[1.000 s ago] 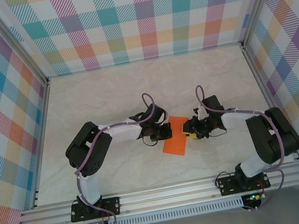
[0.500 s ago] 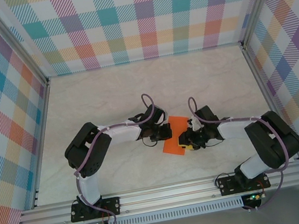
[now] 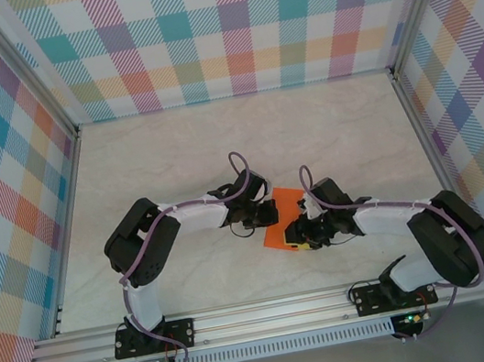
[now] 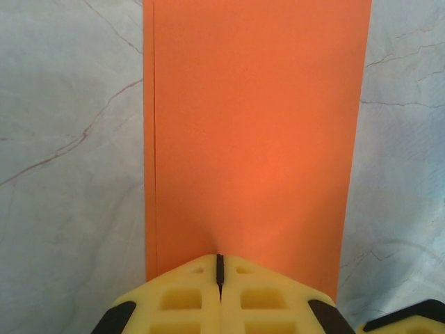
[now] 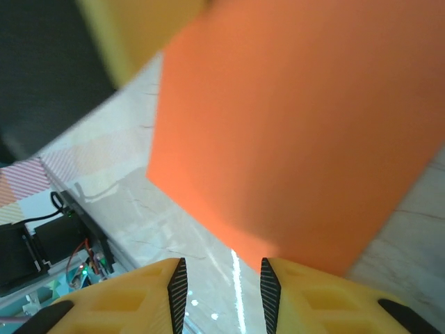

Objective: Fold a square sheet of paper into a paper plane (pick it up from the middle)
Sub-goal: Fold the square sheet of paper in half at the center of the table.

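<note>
Top external: the square sheet of paper (image 3: pixel 278 225), bright orange, sits near the middle of the marble-look table (image 3: pixel 155 158), slightly right of centre and between the two grippers; here it reads as a narrow rectangle, long axis running from far right to near left; the left gripper (image 3: pixel 256 219) is at its left long edge and the right gripper (image 3: pixel 296 237) at its near right end. Left wrist: the left gripper's yellow fingers (image 4: pixel 181 299) are pressed together, only a thin dark seam between them, and pinch the near edge of the sheet at about its middle; the paper puckers in a shallow V just ahead of the tips; a second layer's edge shows as a thin strip along the left side, so the sheet is doubled over; pale veined table on both sides of it. Right wrist: the right gripper (image 5: pixel 222 278) has its jaws spread, with a clear gap and nothing but table between the black-padded tips; the sheet fills the upper right of the view, its near corner just above the right-hand finger (image 5: pixel 327 299); cannot tell whether it touches; a blurred yellow and black shape, out of focus, stands at the sheet's far left corner. Plaid walls (image 3: pixel 233 15) enclose the table on three sides.
</note>
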